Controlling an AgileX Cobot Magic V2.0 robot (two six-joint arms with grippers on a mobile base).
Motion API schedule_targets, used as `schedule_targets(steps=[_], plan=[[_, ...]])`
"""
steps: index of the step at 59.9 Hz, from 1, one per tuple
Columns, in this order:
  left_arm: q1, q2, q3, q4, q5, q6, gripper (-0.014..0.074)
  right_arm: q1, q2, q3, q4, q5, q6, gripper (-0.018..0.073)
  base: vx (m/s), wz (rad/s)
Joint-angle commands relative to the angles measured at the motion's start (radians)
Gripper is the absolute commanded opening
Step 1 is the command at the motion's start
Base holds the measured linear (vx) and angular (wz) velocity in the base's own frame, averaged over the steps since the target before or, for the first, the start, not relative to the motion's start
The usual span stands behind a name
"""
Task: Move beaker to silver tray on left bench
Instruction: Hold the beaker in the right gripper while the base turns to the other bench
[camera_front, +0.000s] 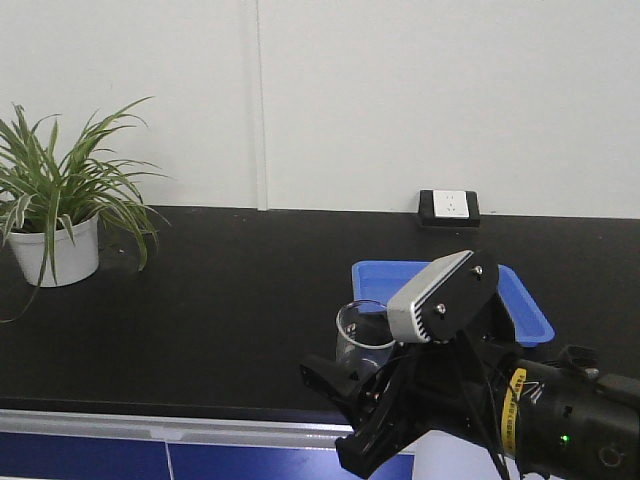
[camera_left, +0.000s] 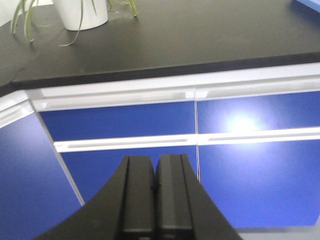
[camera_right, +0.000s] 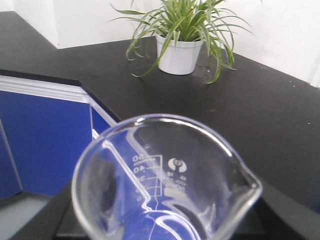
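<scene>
My right gripper (camera_right: 165, 222) is shut on the beaker (camera_right: 165, 180), a small clear glass with a pour spout and printed marks, with nothing inside. The front view shows the beaker (camera_front: 362, 335) upright in the right gripper (camera_front: 365, 375), near the front edge of the bench that has the socket. The glass hides most of the fingers. My left gripper (camera_left: 155, 172) is shut on nothing and hangs low in front of the blue cabinet fronts. Part of the left bench (camera_right: 25, 45) shows at the upper left, past the corner. The silver tray is out of view.
A bright blue plastic tray (camera_front: 525, 310) lies on the bench behind my right arm. A potted spider plant (camera_front: 55, 215) in a white pot stands at the left of the bench. A socket (camera_front: 449, 206) sits at the back of the benchtop. Blue cabinet fronts (camera_left: 130, 120) run under the benchtop.
</scene>
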Motion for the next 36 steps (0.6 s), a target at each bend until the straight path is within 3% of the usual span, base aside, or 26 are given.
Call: schedule_targets(steps=[1, 20, 36], plan=[[-0.005, -0.007, 0.02, -0.003, -0.075, -0.002, 0.0001, 0.0, -0.029, -0.029, 0.026, -0.025, 0.0, -0.0013, -0.24, 0.07], [-0.005, -0.007, 0.02, -0.003, -0.075, -0.002, 0.0001, 0.0, -0.029, -0.029, 0.026, -0.025, 0.0, -0.0011, -0.21, 0.17], [-0.005, -0.007, 0.02, -0.003, -0.075, -0.002, 0.0001, 0.0, -0.029, -0.029, 0.026, -0.026, 0.0, -0.0011, -0.16, 0.43]])
